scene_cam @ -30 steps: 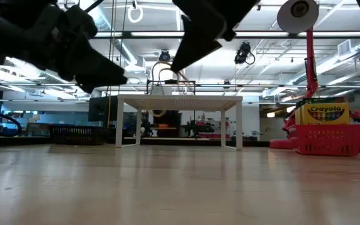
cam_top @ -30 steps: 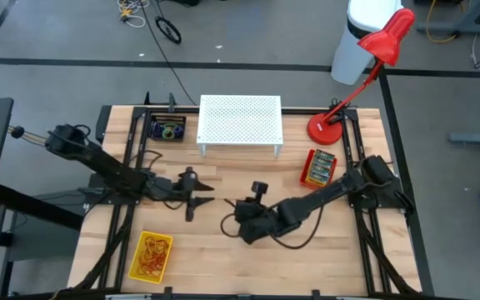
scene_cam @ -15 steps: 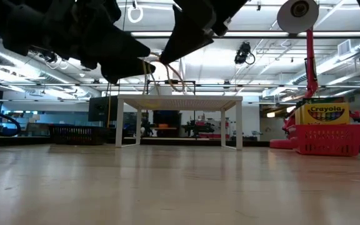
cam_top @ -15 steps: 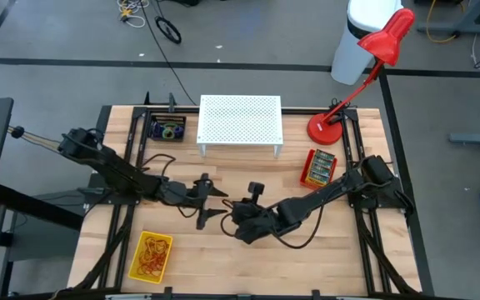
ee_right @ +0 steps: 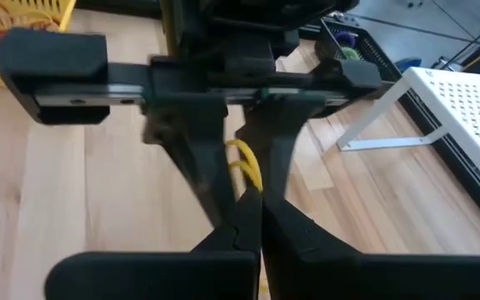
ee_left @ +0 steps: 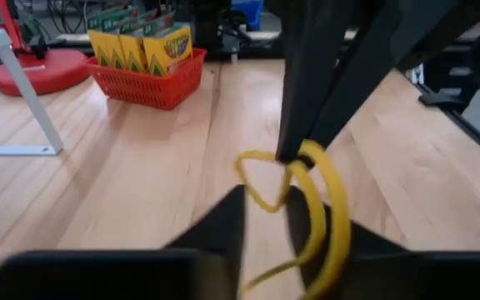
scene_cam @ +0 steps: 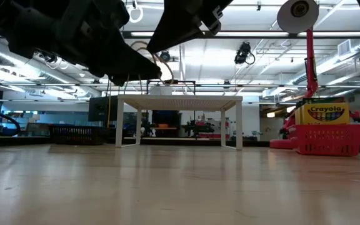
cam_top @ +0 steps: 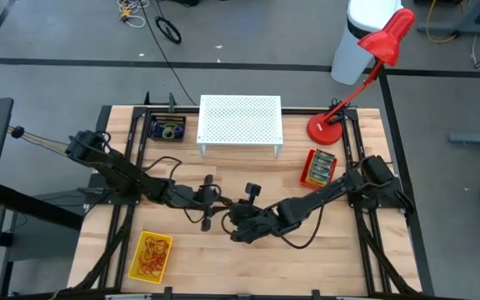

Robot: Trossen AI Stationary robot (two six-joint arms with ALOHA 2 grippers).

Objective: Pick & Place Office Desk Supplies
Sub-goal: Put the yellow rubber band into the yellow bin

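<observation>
The two tools meet above the middle of the light wooden desk (cam_top: pixel 223 258), tip to tip. The right tool (ee_right: pixel 259 218) has its fingers pressed together on a thin yellow rubber band (ee_left: pixel 307 208), which hangs in loose loops in the air. The left tool (cam_top: pixel 211 208) stands narrow around the same band — its dark fingers (ee_right: pixel 211 179) are on both sides of the loops, but I cannot tell if they press it. A yellow plastic basket of reddish-tan rubber bands (cam_top: pixel 151 256) sits at the near left. A red basket with yellow-and-green crayon boxes (cam_top: pixel 318 167) is at the right — beside the red desk lamp (cam_top: pixel 365 67).
</observation>
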